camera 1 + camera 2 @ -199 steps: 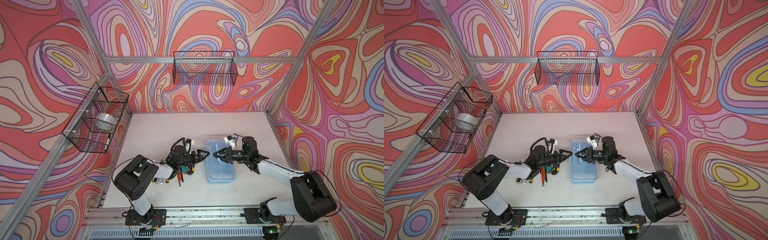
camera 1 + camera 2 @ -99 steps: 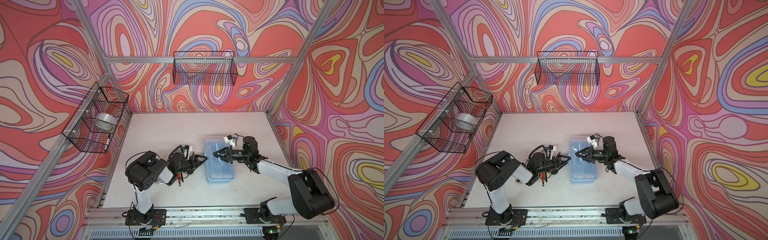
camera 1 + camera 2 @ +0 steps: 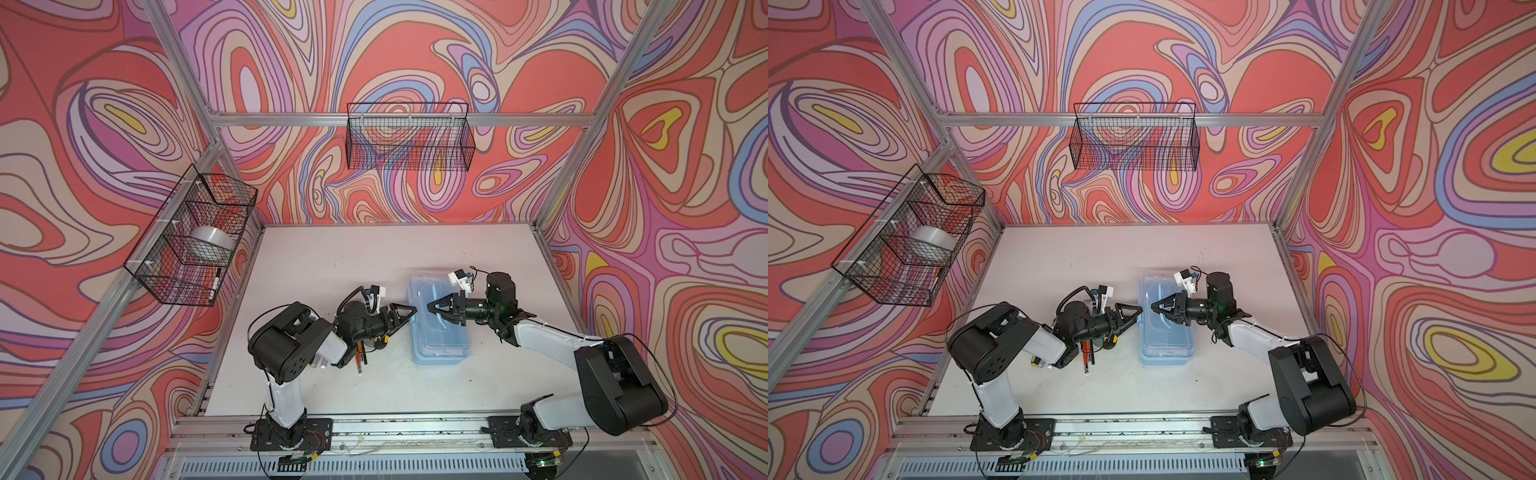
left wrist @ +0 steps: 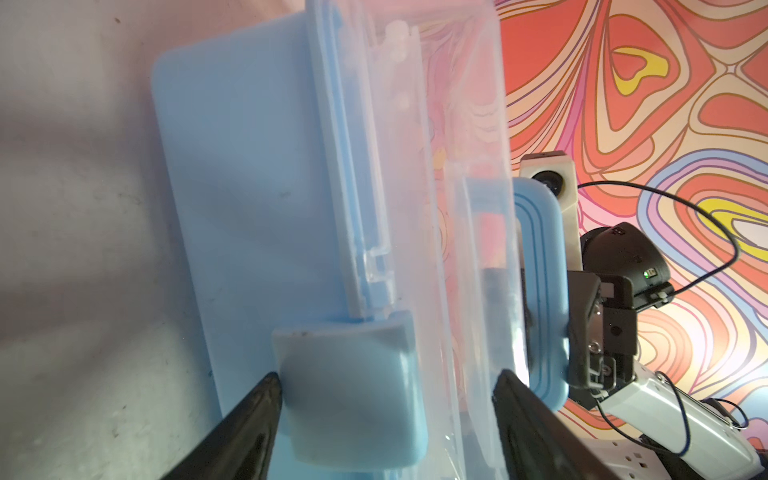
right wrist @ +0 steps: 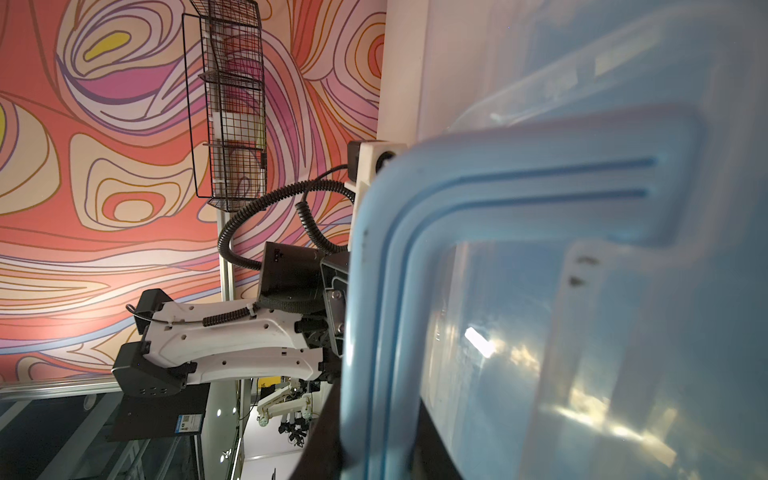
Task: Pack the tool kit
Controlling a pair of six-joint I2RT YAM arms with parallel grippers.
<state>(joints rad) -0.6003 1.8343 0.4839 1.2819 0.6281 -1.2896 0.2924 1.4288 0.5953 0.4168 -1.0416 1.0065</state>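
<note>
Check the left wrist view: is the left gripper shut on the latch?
No: the left gripper is open, one finger beside the latch, the other well clear of it by the lid.

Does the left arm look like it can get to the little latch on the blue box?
Probably yes. The left gripper is open right at the latch, straddling it, with nothing in between. The right gripper holds the handle, out of the way.

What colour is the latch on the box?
Light blue. The latch shows best in the left wrist view.
</note>
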